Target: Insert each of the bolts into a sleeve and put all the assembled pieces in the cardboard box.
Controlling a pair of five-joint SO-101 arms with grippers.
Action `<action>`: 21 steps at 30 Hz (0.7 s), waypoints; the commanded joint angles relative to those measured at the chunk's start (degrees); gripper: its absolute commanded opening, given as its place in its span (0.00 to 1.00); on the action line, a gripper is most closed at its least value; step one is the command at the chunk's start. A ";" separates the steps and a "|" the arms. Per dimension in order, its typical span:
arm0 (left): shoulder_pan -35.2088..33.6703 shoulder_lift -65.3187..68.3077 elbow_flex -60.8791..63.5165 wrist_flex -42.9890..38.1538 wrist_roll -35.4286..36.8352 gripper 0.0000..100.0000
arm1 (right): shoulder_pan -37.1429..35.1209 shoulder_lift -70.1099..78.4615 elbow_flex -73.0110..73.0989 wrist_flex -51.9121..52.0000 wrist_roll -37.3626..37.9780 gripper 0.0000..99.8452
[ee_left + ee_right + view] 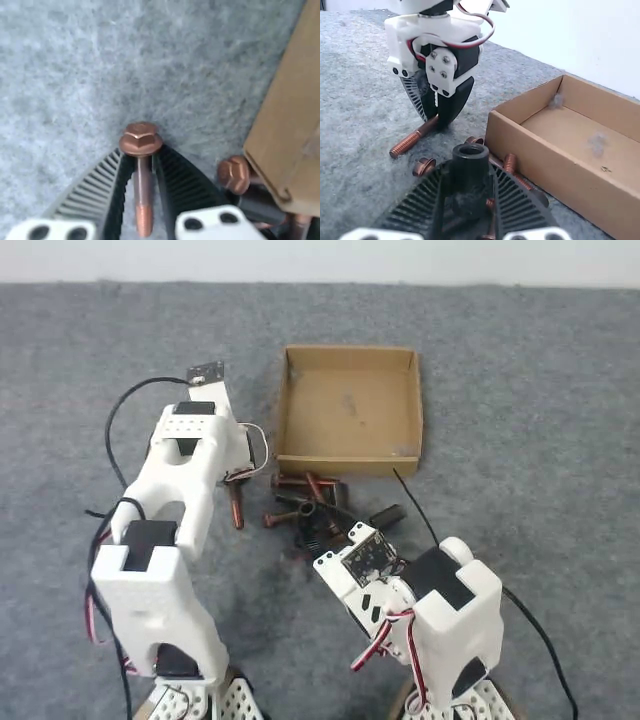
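My left gripper [140, 156] is shut on a copper bolt [142, 180], gripping its shank just under the hex head, low over the grey carpet. In the high view this bolt [237, 508] lies left of the pile, under the left gripper [236, 488]. My right gripper [469, 175] is shut on a black sleeve [469, 156] that stands upright with its bore open. The right wrist view has the left gripper [438, 112] and its bolt [414, 139] just beyond the sleeve. The cardboard box [350, 455] stands behind the pile with nothing in it.
Several loose bolts and black sleeves [308, 502] lie in a heap in front of the box's near wall. A loose bolt head [233, 174] sits next to the box corner [290, 150]. One black sleeve [388, 515] lies right of the heap. Grey carpet surrounds everything.
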 commanded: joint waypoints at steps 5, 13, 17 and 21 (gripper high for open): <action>-1.05 -8.70 3.30 -7.74 -0.35 0.01 | 0.92 -1.98 -0.53 0.31 0.79 0.01; 0.18 -24.79 17.89 -22.68 -0.26 0.01 | 0.92 -1.98 -0.53 0.31 0.79 0.01; 2.11 -30.86 26.42 -33.49 -0.26 0.01 | 0.92 -1.98 -0.44 0.31 0.79 0.01; 4.57 -35.78 34.07 -44.13 -0.26 0.01 | 0.92 -1.98 -0.44 0.22 0.79 0.01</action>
